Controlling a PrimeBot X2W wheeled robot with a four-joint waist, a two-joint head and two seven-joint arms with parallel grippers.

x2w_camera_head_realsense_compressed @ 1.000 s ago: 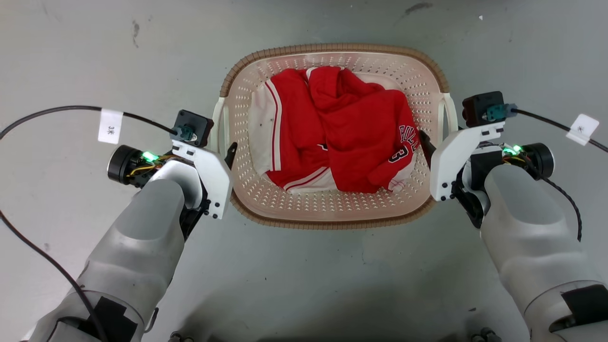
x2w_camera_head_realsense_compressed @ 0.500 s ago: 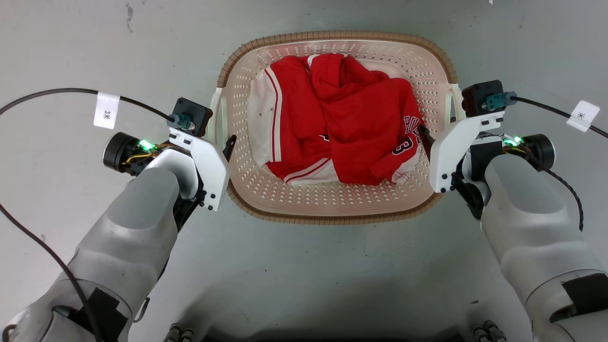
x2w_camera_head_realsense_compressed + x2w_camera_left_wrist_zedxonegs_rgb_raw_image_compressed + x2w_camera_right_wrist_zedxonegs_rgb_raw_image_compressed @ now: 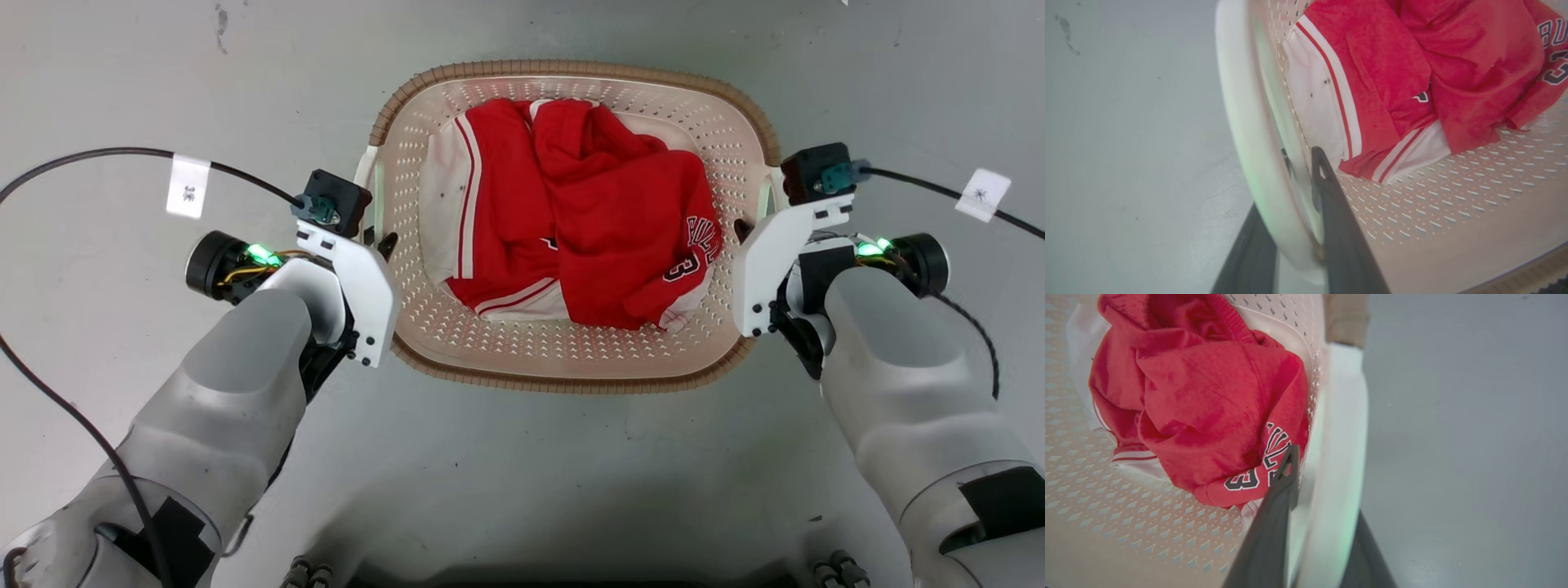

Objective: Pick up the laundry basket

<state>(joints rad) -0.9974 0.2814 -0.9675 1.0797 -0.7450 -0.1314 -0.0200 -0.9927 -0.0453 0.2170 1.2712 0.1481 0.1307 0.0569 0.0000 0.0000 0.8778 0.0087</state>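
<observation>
The left gripper (image 3: 382,245) is closed on the white left handle (image 3: 363,184) of the laundry basket (image 3: 571,353), with one dark finger inside the perforated wall and one outside. The right gripper (image 3: 739,231) is clamped the same way on the right handle (image 3: 765,200). The cream, brown-rimmed basket is seen from above between two pale forearms, over a grey floor (image 3: 522,482), with a red and white jersey (image 3: 588,237) heaped inside. Whether its base is off the floor cannot be told. For a clean lift, both arms should be raised together at one rate, so that the basket is held level and neither thin handle is twisted out of its grip. The matching placement of the two grips is given by the head view, though the fingers are largely hidden there by white brackets. The pinch itself is shown in the wrist views: the left handle (image 3: 1249,122) between the fingers (image 3: 1331,212), and the right handle (image 3: 1343,437) likewise, with the jersey's lettering just beside the inner finger.
</observation>
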